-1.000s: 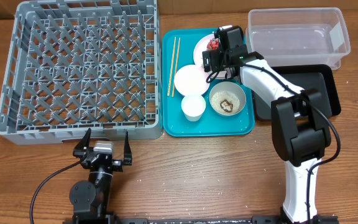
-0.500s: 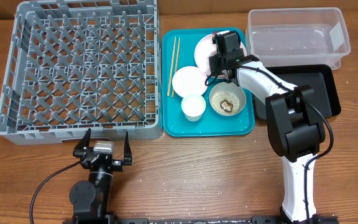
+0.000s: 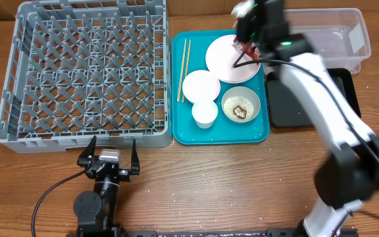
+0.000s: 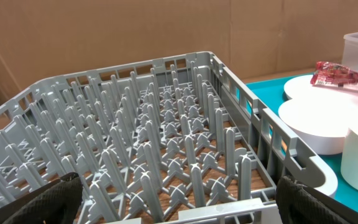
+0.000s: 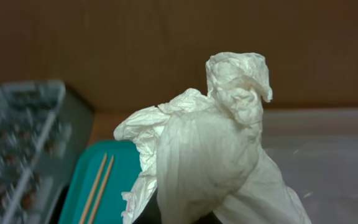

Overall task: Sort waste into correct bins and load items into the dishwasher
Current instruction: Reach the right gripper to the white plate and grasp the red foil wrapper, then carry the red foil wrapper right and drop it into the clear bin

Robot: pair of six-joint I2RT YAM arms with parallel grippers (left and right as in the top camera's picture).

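My right gripper (image 3: 250,39) is lifted above the pale pink plate (image 3: 229,60) and shut on the waste, a crumpled white tissue (image 5: 210,143). The tissue fills the right wrist view and hides the fingers. In the left wrist view a red wrapper (image 4: 337,73) lies on the plate (image 4: 312,87). On the teal tray (image 3: 183,131) lie the chopsticks (image 3: 184,60), a white bowl (image 3: 201,86), a cup (image 3: 204,113) and a bowl holding scraps (image 3: 241,105). My left gripper (image 3: 109,158) stands open in front of the grey dish rack (image 3: 87,69).
The clear tub (image 3: 321,36) stands at the back right, just beyond the lifted waste. The black tray (image 3: 308,99) lies in front of it, partly under my right arm. Rice grains are scattered on the wooden table near the front edge.
My right gripper has shut on the tissue and lifted it off the pink plate, moving up and toward the clear tub. The left arm has not moved.
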